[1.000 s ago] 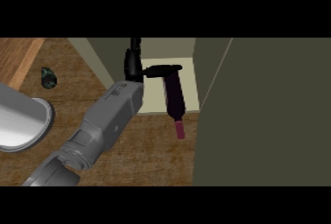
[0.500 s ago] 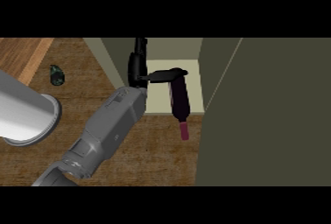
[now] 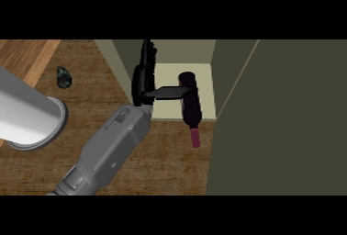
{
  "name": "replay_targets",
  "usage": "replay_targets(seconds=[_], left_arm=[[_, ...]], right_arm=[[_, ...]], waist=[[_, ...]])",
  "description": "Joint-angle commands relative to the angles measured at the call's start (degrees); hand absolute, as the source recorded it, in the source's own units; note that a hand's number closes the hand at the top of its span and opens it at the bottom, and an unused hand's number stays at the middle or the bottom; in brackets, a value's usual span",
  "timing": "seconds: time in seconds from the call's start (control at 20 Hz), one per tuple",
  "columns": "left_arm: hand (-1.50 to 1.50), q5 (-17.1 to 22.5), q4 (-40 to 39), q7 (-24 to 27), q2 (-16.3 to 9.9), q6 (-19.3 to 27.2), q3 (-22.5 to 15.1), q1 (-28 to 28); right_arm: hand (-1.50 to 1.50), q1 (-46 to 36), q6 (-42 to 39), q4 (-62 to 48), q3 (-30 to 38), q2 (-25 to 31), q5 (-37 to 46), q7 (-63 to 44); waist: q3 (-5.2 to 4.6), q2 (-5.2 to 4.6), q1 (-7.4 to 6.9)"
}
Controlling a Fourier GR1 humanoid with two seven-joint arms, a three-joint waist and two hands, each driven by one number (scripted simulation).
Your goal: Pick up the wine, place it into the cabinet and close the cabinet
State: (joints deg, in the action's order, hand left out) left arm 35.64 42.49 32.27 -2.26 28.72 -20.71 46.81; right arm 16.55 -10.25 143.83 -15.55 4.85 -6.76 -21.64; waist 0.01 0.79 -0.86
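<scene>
The open cabinet [image 3: 196, 59] fills the upper middle of my head view, its pale shelf floor showing between dark walls, and what I take to be its door [image 3: 284, 119] stands as a broad dark panel down the right side. A large grey cylinder stands at the left. On the wooden counter [image 3: 163, 165] near the top left lies a small dark object [image 3: 63, 77] that I cannot identify.

My working arm reaches up from the lower edge, and its hand [image 3: 146, 78] is at the mouth of the cabinet, fingers straight up along the left wall and thumb stuck out sideways to the wine [image 3: 190, 98]. The thumb touches the bottle; the fingers are not closed round it.

The wine lies with its dark body over the shelf and its reddish neck hanging out past the front edge, over the counter.

I judge the placing step is done. Next I pull my hand clear and swing the door shut.
</scene>
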Motion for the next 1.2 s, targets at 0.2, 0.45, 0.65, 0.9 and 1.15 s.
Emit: replay_targets(seconds=[0.2, 0.45, 0.65, 0.9, 1.15], left_arm=[[-1.50, -2.4, 21.5, -3.8, -1.9, 2.8, -6.7, -16.2], [-1.50, -4.4, 36.9, -7.9, -3.9, 7.4, -11.3, -24.6], [-1.50, -6.5, 42.3, -5.7, -4.9, 7.0, -14.4, -32.5], [-1.50, -6.3, 50.9, -7.2, -9.3, 6.1, -13.4, -37.1], [-1.50, -9.5, 56.0, -5.7, -10.4, 9.5, -17.5, -44.3]], right_arm=[[-1.50, 3.8, 0.0, 11.1, -0.7, 1.3, -2.1, -2.0], [-1.50, 2.9, 0.9, 11.1, 0.5, 1.5, -3.3, -3.2], [-1.50, 0.2, 2.0, 11.3, -3.6, 0.9, -1.5, -6.1], [-1.50, 1.6, 0.2, 14.1, 2.2, 4.6, -7.2, -7.8], [1.50, 3.8, -8.0, 11.5, -8.3, 10.3, -4.3, -7.3]], waist=[[0.01, 0.11, -0.05], [0.02, -0.10, 0.16], [-0.06, -0.44, 0.44], [-0.02, -0.51, 0.85], [-0.03, -0.12, 0.73]])
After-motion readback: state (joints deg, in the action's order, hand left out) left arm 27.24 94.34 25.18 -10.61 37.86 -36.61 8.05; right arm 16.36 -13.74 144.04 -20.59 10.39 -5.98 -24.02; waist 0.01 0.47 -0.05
